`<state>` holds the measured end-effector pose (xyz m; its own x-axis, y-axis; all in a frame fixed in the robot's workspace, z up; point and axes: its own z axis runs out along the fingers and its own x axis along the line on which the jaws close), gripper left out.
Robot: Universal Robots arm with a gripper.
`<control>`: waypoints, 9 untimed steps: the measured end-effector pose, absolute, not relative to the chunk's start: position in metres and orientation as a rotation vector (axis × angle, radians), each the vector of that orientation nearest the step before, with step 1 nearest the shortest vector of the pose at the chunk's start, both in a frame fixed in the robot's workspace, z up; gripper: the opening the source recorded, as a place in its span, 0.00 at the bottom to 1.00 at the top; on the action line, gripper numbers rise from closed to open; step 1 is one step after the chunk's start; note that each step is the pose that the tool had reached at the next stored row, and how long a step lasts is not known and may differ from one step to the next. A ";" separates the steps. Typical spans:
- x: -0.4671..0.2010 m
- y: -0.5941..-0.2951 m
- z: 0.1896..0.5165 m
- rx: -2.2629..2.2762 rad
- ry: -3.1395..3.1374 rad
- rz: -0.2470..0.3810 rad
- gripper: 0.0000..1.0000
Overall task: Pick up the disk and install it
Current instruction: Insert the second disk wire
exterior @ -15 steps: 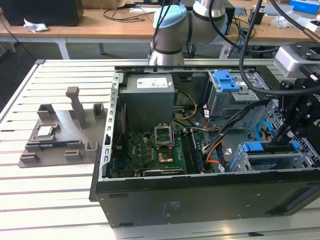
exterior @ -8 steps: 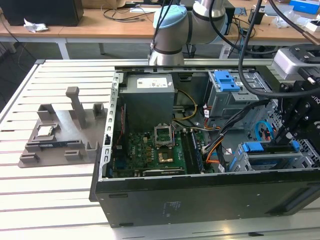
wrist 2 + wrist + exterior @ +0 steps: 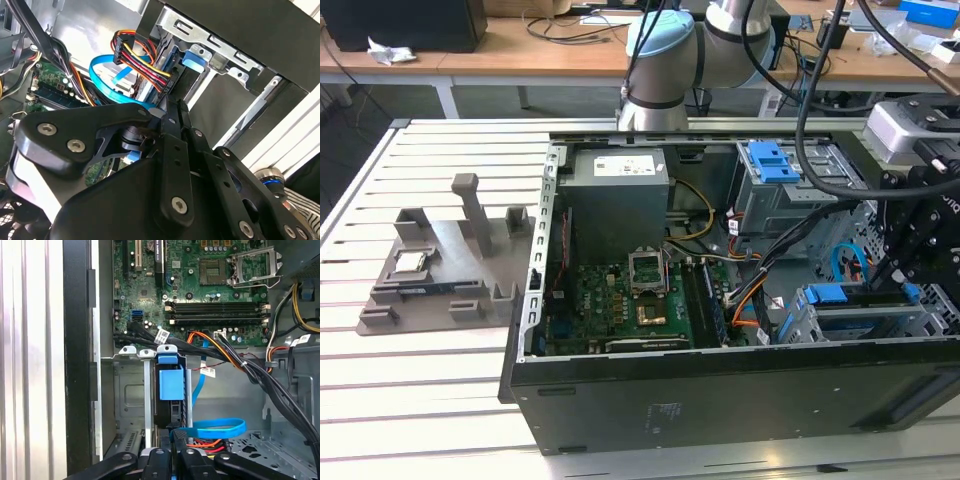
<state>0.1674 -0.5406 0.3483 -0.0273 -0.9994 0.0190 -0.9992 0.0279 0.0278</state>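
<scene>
- Now the gripper [image 3: 172,447] is standing inside the open computer case [image 3: 720,385], at the drive cage [image 3: 850,315] on the exterior view's right, and its black fingers [image 3: 165,460] are closing on the disk [image 3: 171,385].
- In the first wrist view the disk is sitting on its edge in the metal cage, between the silver rails, and its blue frame is facing the camera.
- In the exterior view the disk's blue frame [image 3: 830,295] is showing at the top of the cage, just under the black wrist.
- A flat blue cable [image 3: 215,429] is curving just beside the fingers, and a bundle of red, yellow and black wires [image 3: 137,55] is hanging near it.
- Further away, the green motherboard [image 3: 620,310] is lying on the case floor, with the grey power supply [image 3: 618,200] behind it.
- Right beside the case, on the exterior view's left, a grey fixture [image 3: 445,270] is resting on the white slatted table [image 3: 410,380].
</scene>
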 end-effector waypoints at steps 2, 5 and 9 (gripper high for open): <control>0.167 -0.541 0.348 2.157 -2.238 -0.010 0.16; 0.167 -0.544 0.348 2.147 -2.248 -0.011 0.16; 0.167 -0.542 0.347 2.144 -2.251 -0.011 0.16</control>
<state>0.1673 -0.5419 0.3473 -0.0483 -0.9986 0.0191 -0.9984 0.0489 0.0278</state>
